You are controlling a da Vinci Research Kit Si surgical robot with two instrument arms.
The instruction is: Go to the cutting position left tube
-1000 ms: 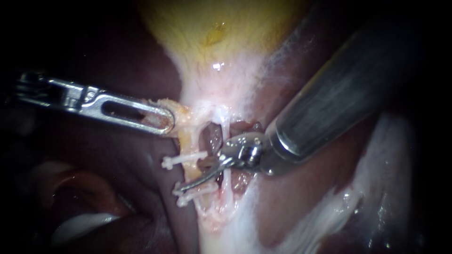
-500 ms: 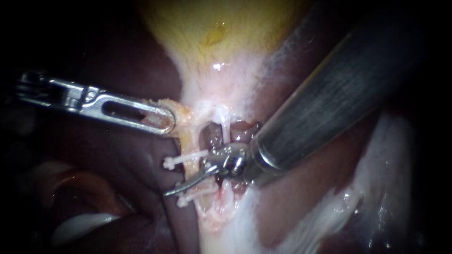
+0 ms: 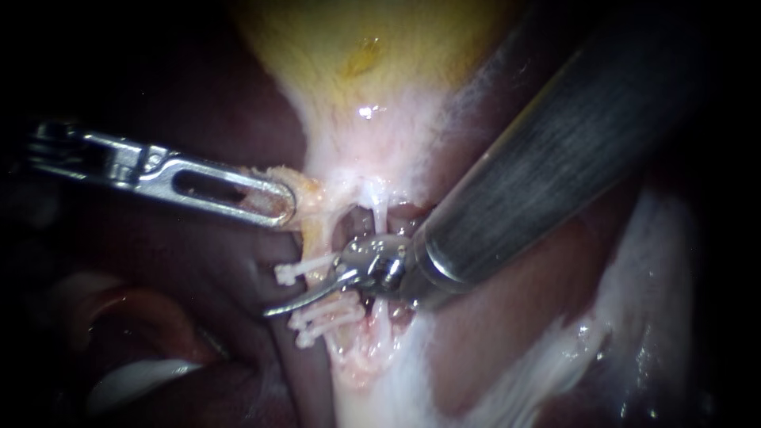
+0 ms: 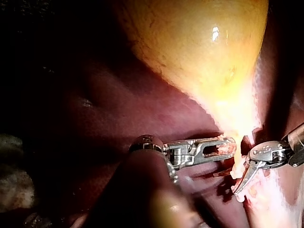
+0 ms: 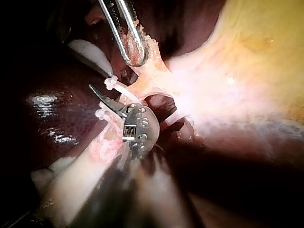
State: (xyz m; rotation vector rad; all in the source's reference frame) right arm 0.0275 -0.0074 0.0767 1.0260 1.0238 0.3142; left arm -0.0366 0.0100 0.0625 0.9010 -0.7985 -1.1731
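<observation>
My left instrument comes in from the left, its slotted jaws shut on the yellowish tissue at the gallbladder neck, holding it leftward. The left tube runs down from that grip and carries one white clip above and more clips below. My right instrument has curved blades that lie across the left tube between the upper clip and the lower ones, slightly apart, only the near blade showing plainly. The thin white right tube lies just behind its wrist.
Dark red liver surrounds the site. The right instrument's thick shaft covers the upper right. Pale white tissue lies at the lower right. In the left wrist view the gallbladder bulges ahead of my left instrument.
My right instrument has slid left and slightly up, carrying its blades across the left tube into the space between the clips. My left instrument has held still.
</observation>
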